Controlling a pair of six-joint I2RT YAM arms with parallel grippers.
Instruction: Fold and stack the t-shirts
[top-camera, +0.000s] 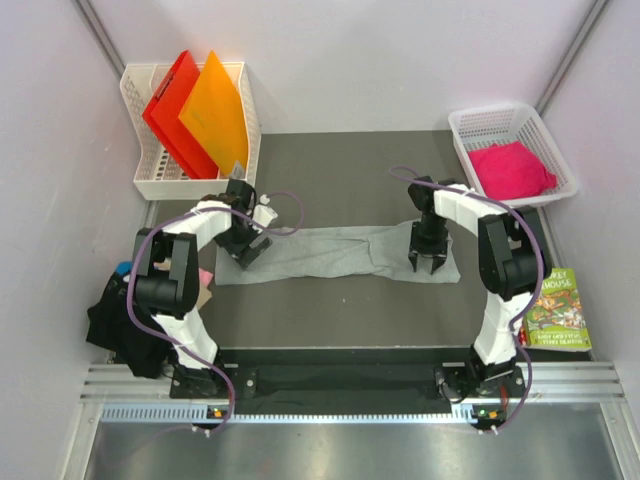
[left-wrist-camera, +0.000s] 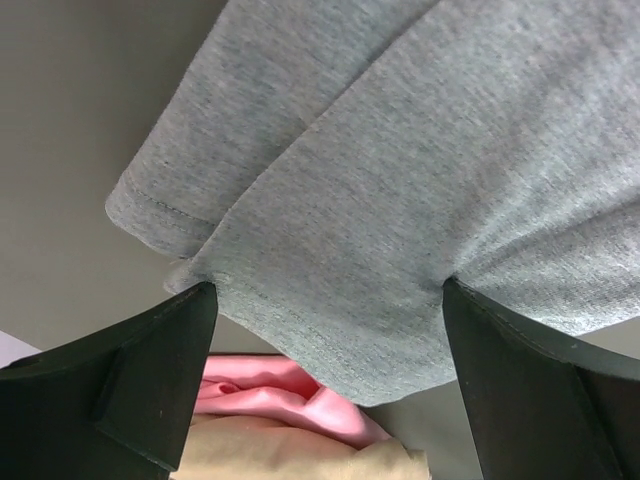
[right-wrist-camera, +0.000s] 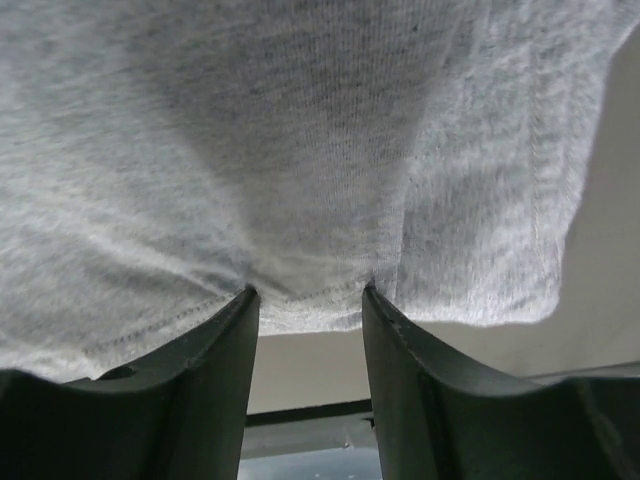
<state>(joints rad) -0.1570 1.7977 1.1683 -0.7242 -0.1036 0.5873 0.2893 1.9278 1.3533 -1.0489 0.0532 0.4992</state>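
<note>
Grey t-shirt (top-camera: 335, 255) runs left to right, both jaws apart at its ends

We see a large plain light grey cloth t-shirt (top-camera: 335, 255) folded into a long wrinkled strip, flat across the dark table (top-camera: 330, 165). A bright pink t-shirt (top-camera: 512, 170) lies crumpled in the white basket (top-camera: 480, 122); a black t-shirt (top-camera: 120, 325) slumps at the table's left edge.

Overhead camera looks down; wrist cameras (very close) share its grey t-shirt (top-camera: 330, 258).
</note>
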